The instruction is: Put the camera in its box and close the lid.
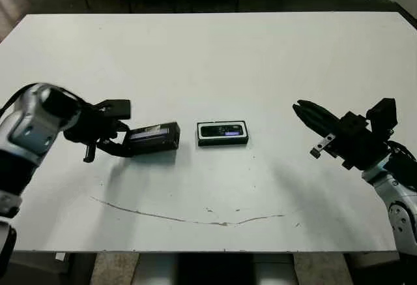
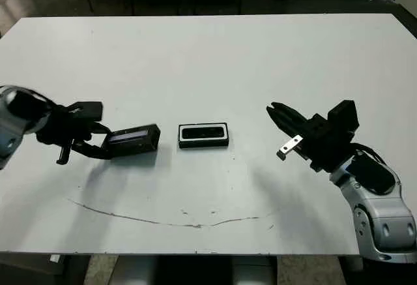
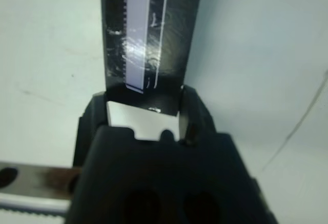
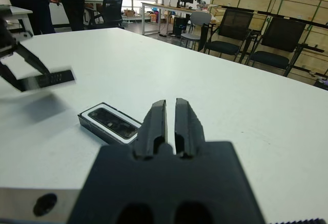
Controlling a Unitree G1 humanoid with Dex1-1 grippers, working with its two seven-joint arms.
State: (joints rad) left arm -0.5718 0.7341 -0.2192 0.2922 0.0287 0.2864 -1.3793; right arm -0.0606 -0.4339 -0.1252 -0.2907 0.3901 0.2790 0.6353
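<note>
The camera (image 1: pixel 222 130) already lies in the box (image 1: pixel 223 141) at table centre. The left gripper (image 1: pixel 116 139) clamps the lid (image 1: pixel 154 136) by its left end, just left of the box, ready to cover it. The right gripper (image 1: pixel 306 113), fingers nearly together and empty, waits well clear on the right.

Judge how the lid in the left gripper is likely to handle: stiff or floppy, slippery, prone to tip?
The lid probably is stiff: held at one end by the left gripper, it juts out straight without sagging. Its glossy, reflective top suggests it could slip. Flat and boxy, it should not roll.
</note>
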